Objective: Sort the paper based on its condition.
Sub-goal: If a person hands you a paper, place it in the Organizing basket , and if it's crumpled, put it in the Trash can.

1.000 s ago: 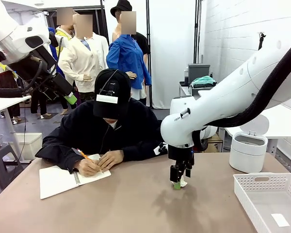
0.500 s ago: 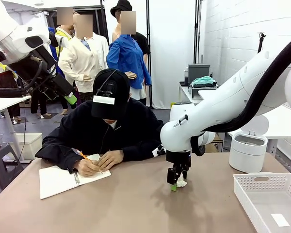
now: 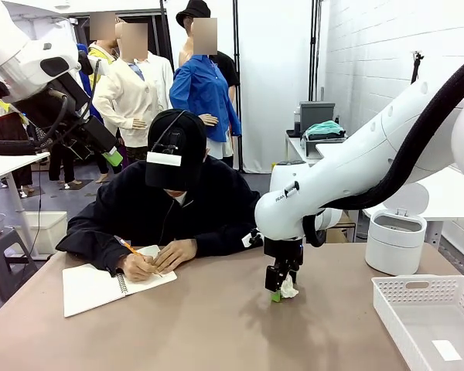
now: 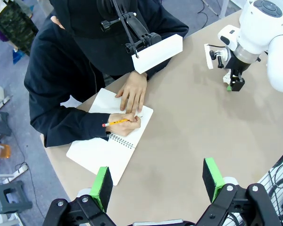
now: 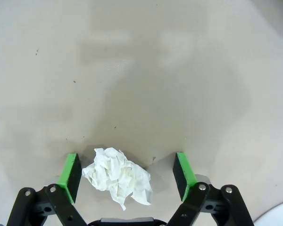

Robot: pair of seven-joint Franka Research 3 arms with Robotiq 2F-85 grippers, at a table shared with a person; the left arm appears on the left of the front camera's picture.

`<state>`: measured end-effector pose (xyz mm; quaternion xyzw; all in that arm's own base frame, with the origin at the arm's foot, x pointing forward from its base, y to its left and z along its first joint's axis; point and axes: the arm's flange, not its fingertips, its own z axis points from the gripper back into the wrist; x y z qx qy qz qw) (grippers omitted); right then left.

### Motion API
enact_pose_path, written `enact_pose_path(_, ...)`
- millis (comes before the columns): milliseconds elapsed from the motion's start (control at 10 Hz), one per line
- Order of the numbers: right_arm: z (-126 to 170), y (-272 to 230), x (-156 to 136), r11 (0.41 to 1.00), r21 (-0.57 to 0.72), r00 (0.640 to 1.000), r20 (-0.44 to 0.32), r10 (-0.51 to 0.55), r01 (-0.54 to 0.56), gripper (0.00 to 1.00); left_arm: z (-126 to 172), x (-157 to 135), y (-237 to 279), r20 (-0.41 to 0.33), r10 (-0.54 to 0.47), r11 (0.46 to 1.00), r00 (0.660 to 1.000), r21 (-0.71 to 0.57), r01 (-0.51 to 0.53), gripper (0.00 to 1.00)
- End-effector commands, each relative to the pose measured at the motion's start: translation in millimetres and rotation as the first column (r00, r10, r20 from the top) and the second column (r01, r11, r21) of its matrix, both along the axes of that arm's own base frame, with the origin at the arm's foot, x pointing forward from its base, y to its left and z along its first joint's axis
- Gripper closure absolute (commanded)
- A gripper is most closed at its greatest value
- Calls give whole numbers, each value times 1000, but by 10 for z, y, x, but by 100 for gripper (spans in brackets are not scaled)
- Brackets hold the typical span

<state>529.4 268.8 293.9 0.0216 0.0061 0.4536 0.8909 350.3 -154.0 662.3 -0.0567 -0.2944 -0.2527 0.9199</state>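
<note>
A crumpled white paper wad (image 5: 117,181) lies on the tan table (image 5: 141,70) between the green pads (image 5: 70,175) of my right gripper (image 5: 126,175), which is open with its jaws on either side of the wad and not touching it. From the front, this right gripper (image 3: 278,291) points straight down at the table's middle right, and the wad (image 3: 289,290) shows just beside its fingertips. My left gripper (image 4: 157,183) hangs open and empty high above the table. In the front view the left gripper (image 3: 112,158) sits at the upper left.
A person at the far side writes with a pencil (image 3: 129,247) in a spiral notebook (image 3: 93,287), also seen from above (image 4: 106,148). A white slotted basket (image 3: 417,287) stands at the right front with a small label (image 3: 447,350) inside. A white bin (image 3: 397,239) stands behind it.
My right arm has shifted slightly left and its gripper has settled low over the wad. The left arm has not moved. The person keeps writing.
</note>
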Motion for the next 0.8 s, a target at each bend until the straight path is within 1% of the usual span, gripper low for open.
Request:
enact_pose_path(0, 13, -6, -24, 1000, 3, 1000, 3, 30, -30, 22, 7, -2, 15, 5, 2, 1000, 1000, 8, -2, 0)
enact_pose_path(200, 17, -9, -19, 1000, 5, 999, -22, 30, -30, 62, 7, -2, 15, 5, 2, 1000, 1000, 8, -2, 0)
enact_pose_path(300, 57, -21, -16, 1000, 16, 999, -52, 4, -3, 79, 7, -2, 15, 5, 2, 1000, 1000, 8, -2, 0)
enact_pose_path(400, 113, -44, -17, 1000, -2, 998, -60, -30, 30, 79, 7, -2, 15, 5, 2, 1000, 1000, 8, -2, 0)
enact_pose_path(500, 162, -79, -17, 998, -15, 995, -85, -55, 54, 79, 7, -2, 15, 5, 2, 1000, 1000, 8, -2, 0)
enact_pose_path(600, 177, -100, -9, 998, -24, 993, -98, -65, 63, 79, 7, -2, 15, 5, 2, 1000, 1000, 8, -2, 0)
enact_pose_path(700, 174, -95, -4, 996, -43, 988, -127, -85, 80, 79, 7, -2, 15, 5, 2, 1000, 1000, 8, -2, 0)
